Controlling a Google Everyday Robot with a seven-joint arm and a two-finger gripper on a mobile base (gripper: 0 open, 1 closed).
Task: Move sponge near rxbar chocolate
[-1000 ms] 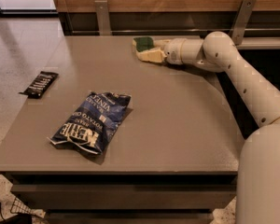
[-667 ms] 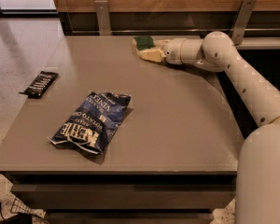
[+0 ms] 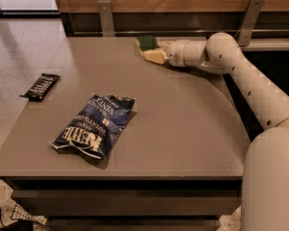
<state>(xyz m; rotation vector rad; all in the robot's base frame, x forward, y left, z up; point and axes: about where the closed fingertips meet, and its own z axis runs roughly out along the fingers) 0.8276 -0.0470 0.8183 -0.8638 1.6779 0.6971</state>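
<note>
1. Gripper (image 3: pixel 153 56) first: we see the cream-coloured gripper low over the far edge of the flat grey-brown table (image 3: pixel 183 124), pressed up against the sponge. It is shut, with the sponge held between its fingers.
2. At the far left, near the table's left edge, lies the rxbar chocolate (image 3: pixel 40 86), a slim flat black wrapper with white lettering. It lies flat, apart from everything else.
3. Further right, toward the near side of the table, lies the 1 container in view: a large dark blue foil chip bag (image 3: pixel 94 125) with white lettering, crumpled and lying on its side. We cannot see what is in it or whether it is sealed.
4. Right of centre, at the far edge, sits the small rectangular sponge (image 3: pixel 147 43), a dark green scouring top over pale yellow foam. It is well apart from the rxbar chocolate, so we judge the move is not yet done.
5. Handling, as we judge it: the sponge should be light and soft, giving under a squeeze, and rough enough not to slip. We would take it across its 2 long foam sides, low and near the middle, so it does not tilt out.
6. At the right, the pale jointed arm (image 3: pixel 250 81) reaches in from the near right corner toward the sponge.
7. The path to the left looks open if we pass behind the chip bag.
</note>
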